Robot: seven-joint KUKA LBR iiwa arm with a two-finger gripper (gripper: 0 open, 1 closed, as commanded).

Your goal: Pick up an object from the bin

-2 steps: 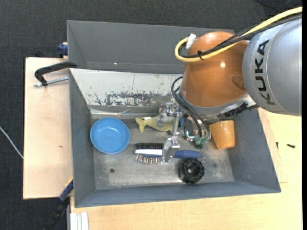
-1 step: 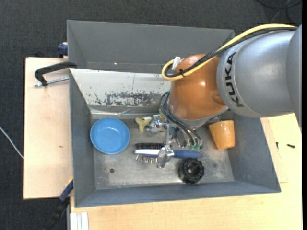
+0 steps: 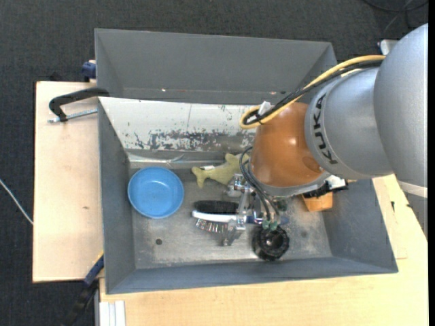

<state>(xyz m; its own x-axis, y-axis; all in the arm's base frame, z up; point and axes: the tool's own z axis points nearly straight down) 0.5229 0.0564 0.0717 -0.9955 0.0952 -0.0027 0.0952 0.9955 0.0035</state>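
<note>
Orange wrist cover is hanging in the grey metal bin — the jaws, open or closed I cannot tell, are sitting over the black-handled silver-bristled brush, a round black knob just beside. Approach, seemingly; next is calling for a straight descent.

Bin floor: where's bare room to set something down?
Bare: the front-left floor between the round blue plastic bowl and the front wall; a smaller patch between the black round part and the right wall. Crowded: centre, where the gripper sits over the black bristle brush beside a pale yellow toy.
</note>
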